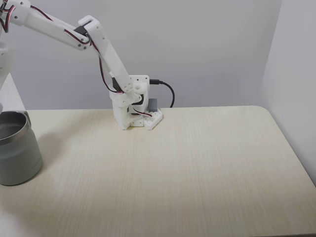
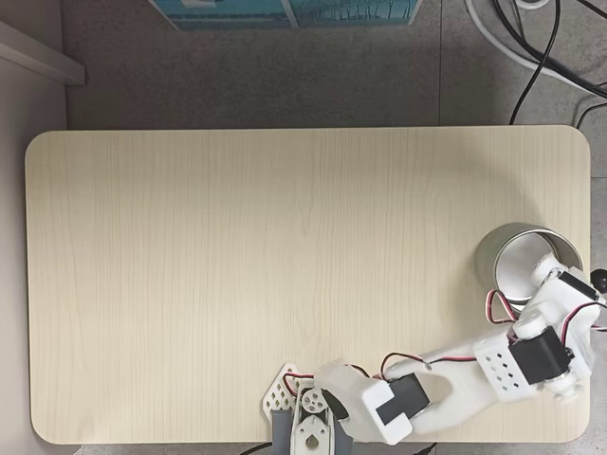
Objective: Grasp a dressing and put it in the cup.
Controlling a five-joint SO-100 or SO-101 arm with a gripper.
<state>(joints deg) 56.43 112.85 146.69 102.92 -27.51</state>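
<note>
The grey metal cup (image 1: 17, 158) stands at the table's left end in a fixed view; from above the cup (image 2: 493, 251) sits near the right edge. My gripper (image 2: 545, 273) hangs directly over the cup's mouth, its white fingers (image 2: 542, 267) pointing down into it. From this angle I cannot tell whether the jaws are open or shut. The dressing is hidden: no small white roll shows on the table or between the fingers. In the side-on fixed view the arm (image 1: 59, 27) reaches up and left, leaving the picture above the cup.
The white robot base (image 1: 136, 111) is bolted at the table's back edge, with a black cable (image 1: 168, 91) behind it. From above, the base (image 2: 308, 427) sits at the near edge. The wooden table (image 2: 237, 265) is bare. Cables (image 2: 541, 57) lie on the floor.
</note>
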